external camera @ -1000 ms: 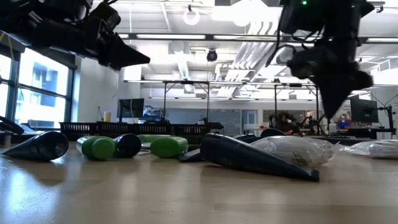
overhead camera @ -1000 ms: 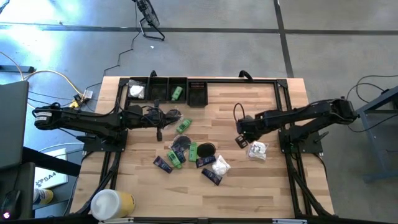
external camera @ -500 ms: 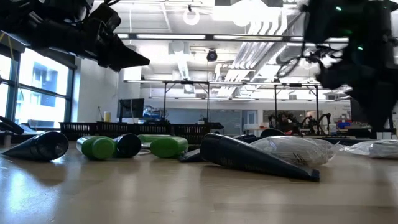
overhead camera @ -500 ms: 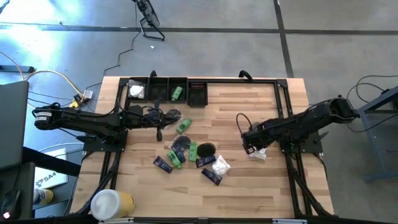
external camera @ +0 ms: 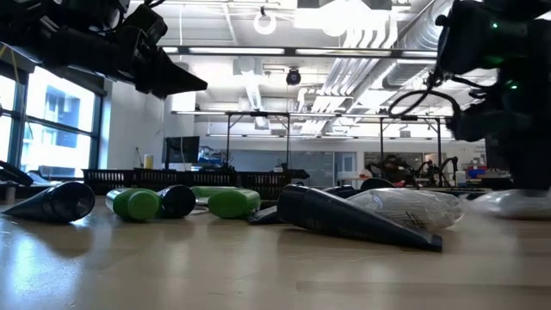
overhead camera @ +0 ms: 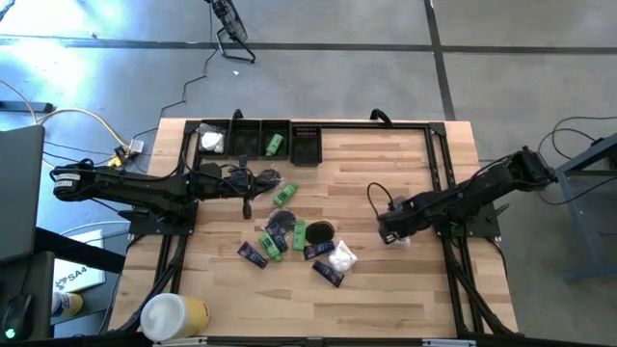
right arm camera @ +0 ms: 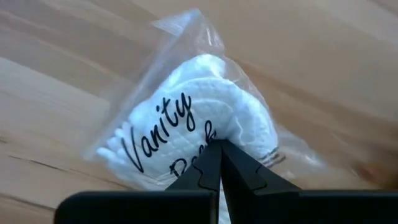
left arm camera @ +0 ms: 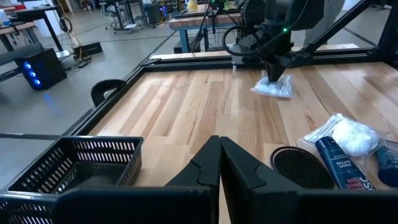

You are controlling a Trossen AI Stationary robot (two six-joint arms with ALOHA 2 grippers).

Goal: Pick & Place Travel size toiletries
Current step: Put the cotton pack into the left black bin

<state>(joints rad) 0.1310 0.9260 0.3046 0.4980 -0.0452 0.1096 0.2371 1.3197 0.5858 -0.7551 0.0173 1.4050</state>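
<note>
While the left gripper (overhead camera: 248, 205) hangs with jaws together near the black baskets (overhead camera: 260, 140), the right gripper (overhead camera: 389, 234) presses its closed fingertips on a white wrapped packet (right arm camera: 193, 134) on the table (overhead camera: 386, 289); other toiletries (overhead camera: 289, 236) lie mid-table.

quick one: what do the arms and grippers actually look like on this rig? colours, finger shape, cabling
Both arms are dark, near-black jointed links. The left arm carries tangled black cables by its wrist; the right arm has a black cable looping above its wrist and a small green light on its wrist housing. The left gripper and right gripper each have two matte black, angular fingers tapering to a point.
</note>
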